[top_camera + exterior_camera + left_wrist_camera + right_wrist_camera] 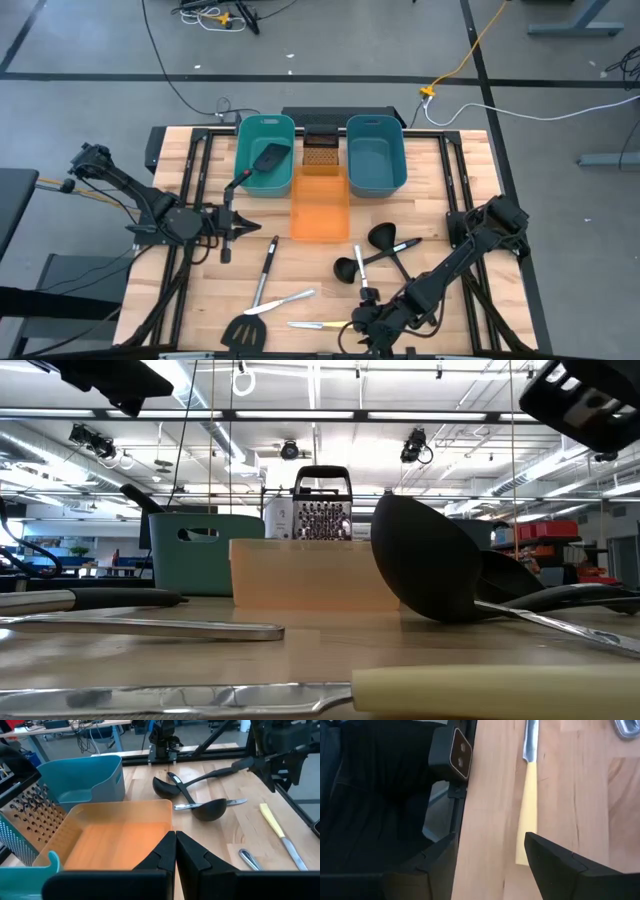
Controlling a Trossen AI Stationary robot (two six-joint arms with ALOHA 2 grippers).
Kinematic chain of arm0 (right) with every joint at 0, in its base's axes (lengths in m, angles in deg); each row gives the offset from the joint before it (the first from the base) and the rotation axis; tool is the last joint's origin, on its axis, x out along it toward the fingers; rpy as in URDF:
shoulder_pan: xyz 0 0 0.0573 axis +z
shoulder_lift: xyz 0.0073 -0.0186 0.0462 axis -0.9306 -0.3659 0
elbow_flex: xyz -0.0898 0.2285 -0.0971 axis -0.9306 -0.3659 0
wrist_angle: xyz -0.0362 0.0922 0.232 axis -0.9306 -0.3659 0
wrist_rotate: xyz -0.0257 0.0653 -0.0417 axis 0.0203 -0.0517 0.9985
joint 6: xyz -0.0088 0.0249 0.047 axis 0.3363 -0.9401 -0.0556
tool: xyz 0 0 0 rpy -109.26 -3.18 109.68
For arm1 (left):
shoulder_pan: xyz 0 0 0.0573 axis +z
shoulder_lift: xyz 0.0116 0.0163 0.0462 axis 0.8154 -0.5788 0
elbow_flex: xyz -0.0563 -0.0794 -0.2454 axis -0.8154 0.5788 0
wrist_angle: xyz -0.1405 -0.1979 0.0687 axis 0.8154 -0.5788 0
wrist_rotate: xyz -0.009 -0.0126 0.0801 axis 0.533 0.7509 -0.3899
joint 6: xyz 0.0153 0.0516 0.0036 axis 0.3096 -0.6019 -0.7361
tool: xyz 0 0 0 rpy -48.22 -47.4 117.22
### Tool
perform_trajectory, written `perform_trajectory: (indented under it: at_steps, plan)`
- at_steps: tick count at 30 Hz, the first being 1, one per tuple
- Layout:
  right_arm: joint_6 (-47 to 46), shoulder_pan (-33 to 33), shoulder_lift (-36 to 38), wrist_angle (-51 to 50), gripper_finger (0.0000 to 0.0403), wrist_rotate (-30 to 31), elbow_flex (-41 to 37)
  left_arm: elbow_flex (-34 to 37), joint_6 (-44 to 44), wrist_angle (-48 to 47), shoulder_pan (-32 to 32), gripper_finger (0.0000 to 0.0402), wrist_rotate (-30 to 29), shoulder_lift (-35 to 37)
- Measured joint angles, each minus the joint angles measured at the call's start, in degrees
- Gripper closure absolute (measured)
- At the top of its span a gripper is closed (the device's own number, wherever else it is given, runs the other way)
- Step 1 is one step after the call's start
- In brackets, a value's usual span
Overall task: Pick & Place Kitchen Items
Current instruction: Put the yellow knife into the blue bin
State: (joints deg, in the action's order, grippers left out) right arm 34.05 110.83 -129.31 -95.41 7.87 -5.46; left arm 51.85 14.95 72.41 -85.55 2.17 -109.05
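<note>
- While a black plastic slotted spatula point(268, 158) rests in the left teal plastic tub point(246, 178), the right teal tub point(376, 152) and the translucent orange tub point(320, 207) between them hold nothing visible.
- Left pincer point(227, 240) hovers beside the orange tub, fingers pressed together, holding nothing.
- Right pincer point(362, 328) sits low at the wooden counter point(440, 210)'s near edge, fingers spread wide, empty, straddling the cream-handled knife point(526, 822), perhaps not touching it.
- Two black long-handled ladles point(372, 250), silver table knives point(280, 300) and another black spatula point(243, 331) lie loose nearby; a metal grater point(321, 152) stands behind the orange tub.
</note>
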Motion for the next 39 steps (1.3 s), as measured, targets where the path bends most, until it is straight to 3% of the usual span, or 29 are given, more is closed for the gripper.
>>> perform_trajectory:
  at_steps: [17, 23, 39]
  plan:
    - [-0.63, -3.47, -7.44, 1.03, 0.0163, -0.71, 0.04, -0.07, -0.03, -0.50, 0.00, 0.0386, 0.09, 7.76]
    - [-2.24, -2.62, -8.77, 0.65, 0.0165, 1.85, 0.05, -0.07, 0.00, -1.42, 0.00, 0.0386, 0.07, 10.26]
    - [-2.36, -1.51, -11.62, -0.96, 0.0220, 4.67, 0.26, -0.07, 0.25, -1.81, 0.00, 0.0386, -0.03, 10.84]
